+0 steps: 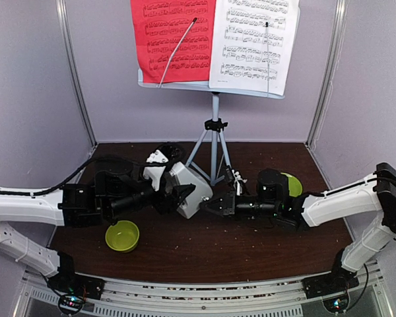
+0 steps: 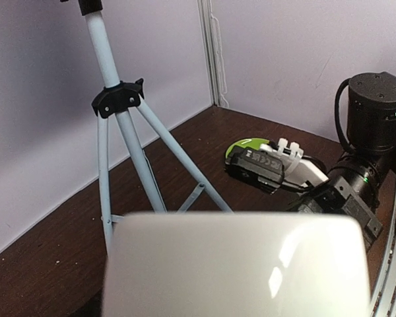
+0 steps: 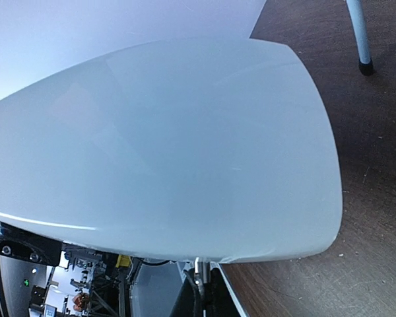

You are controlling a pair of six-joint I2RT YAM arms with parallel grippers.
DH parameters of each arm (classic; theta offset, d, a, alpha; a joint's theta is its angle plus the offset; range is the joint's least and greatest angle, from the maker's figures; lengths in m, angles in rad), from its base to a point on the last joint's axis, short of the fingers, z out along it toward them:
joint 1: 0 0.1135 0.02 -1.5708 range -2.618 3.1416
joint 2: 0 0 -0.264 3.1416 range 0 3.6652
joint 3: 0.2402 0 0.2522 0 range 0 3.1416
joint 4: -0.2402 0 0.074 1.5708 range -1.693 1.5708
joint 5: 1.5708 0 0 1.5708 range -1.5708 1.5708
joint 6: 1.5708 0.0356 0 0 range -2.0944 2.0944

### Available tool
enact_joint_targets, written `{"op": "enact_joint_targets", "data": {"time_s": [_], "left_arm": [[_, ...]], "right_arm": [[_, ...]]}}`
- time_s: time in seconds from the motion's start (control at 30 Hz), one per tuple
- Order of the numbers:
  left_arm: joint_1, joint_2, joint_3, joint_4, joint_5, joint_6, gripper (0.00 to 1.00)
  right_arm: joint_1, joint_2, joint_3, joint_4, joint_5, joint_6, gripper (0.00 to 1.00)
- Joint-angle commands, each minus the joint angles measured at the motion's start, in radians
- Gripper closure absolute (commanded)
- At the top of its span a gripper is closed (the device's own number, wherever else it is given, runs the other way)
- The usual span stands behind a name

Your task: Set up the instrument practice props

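Left gripper (image 1: pixel 177 196): we see it clamped on the metronome (image 1: pixel 195 185), at frame centre.
Right gripper (image 1: pixel 209 205): we see it fully closed, just beside the metronome's lower right.

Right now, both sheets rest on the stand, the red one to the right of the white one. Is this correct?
Not quite. Both sheets rest on the stand, but the red sheet is to the left of the white sheet, as the top view shows.

Overhead and close wrist views share the metronome (image 1: pixel 189 187).
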Motion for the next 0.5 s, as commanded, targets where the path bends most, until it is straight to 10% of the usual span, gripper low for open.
{"op": "enact_joint_targets", "data": {"time_s": [0.0, 0.47], "left_arm": [[-0.034, -0.064, 0.007, 0.133, 0.147, 0.083, 0.74], [-0.052, -0.119, -0.027, 0.049, 0.175, 0.157, 0.74]], "right_arm": [[-0.045, 0.046, -0.012, 0.247, -0.009, 0.199, 1.00], [-0.080, 0.164, -0.056, 0.604, -0.018, 0.485, 1.00]]}}
